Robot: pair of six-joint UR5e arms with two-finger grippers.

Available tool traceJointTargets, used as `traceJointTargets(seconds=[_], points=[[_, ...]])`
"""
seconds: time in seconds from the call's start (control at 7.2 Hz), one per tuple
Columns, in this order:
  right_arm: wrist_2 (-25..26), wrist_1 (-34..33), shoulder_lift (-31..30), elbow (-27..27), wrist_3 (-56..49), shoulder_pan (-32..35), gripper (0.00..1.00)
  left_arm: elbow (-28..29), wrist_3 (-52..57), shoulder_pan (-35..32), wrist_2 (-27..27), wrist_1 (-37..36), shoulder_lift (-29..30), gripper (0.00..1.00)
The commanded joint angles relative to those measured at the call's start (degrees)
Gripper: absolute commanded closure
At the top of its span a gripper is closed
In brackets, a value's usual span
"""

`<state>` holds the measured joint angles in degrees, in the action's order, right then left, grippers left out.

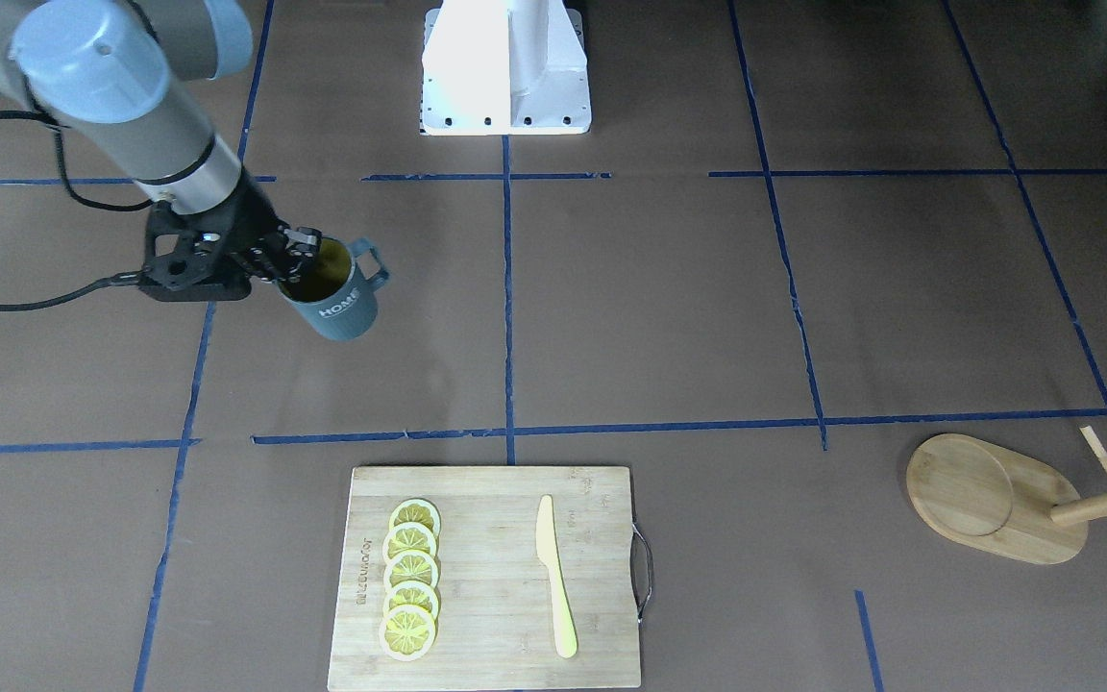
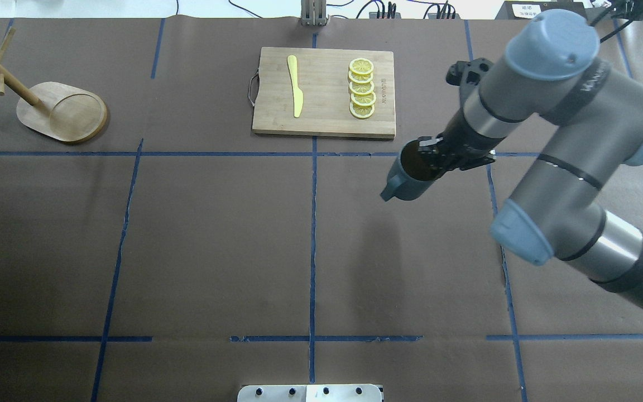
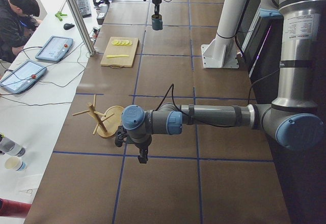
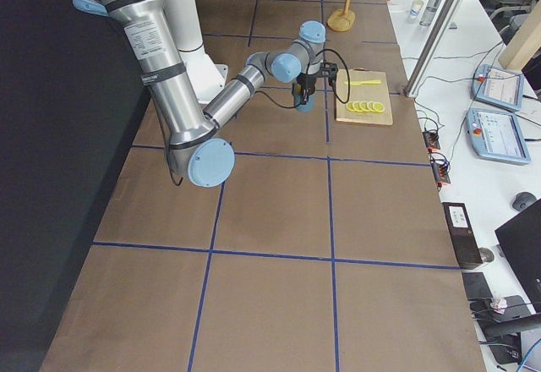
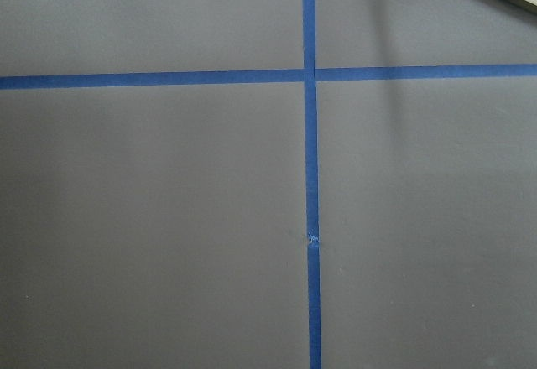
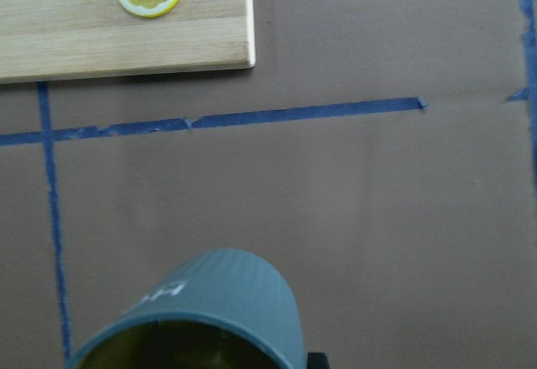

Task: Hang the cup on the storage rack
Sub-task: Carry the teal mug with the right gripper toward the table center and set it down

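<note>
My right gripper (image 1: 290, 259) is shut on the rim of the cup (image 1: 337, 303), a dark teal ribbed mug with white "HOME" lettering. It holds the cup tilted above the table. The cup also shows in the overhead view (image 2: 408, 180) and in the right wrist view (image 6: 210, 302), handle pointing away from the gripper. The storage rack (image 1: 991, 500) stands far off at the table's other end, with its post and pegs showing in the overhead view (image 2: 62, 111). My left gripper (image 3: 143, 157) shows only in the exterior left view, near the rack; I cannot tell whether it is open.
A bamboo cutting board (image 1: 486, 586) with a metal handle lies at the table's far edge (image 2: 324, 95), carrying lemon slices (image 1: 409, 577) and a yellow knife (image 1: 553, 577). Blue tape lines cross the brown table. The white robot base (image 1: 505, 67) stands at the near middle.
</note>
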<state>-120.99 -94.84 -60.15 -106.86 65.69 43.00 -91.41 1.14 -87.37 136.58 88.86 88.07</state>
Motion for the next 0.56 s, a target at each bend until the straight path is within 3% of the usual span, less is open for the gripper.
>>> traceJointTargets(seconds=[0.0,0.14,0.42], points=[[9.0,-1.1,12.4,8.4,14.6,-9.0,1.00,0.0,0.0,0.1,0.0,-0.1,0.0,0.00],[9.5,-0.8,15.1,12.2,18.6,-11.2,1.00,0.0,0.0,0.2,0.0,0.0,0.0,0.00],[11.8,-0.7,16.4,14.4,24.0,-14.4,1.00,0.0,0.0,0.2,0.0,0.0,0.0,0.00]])
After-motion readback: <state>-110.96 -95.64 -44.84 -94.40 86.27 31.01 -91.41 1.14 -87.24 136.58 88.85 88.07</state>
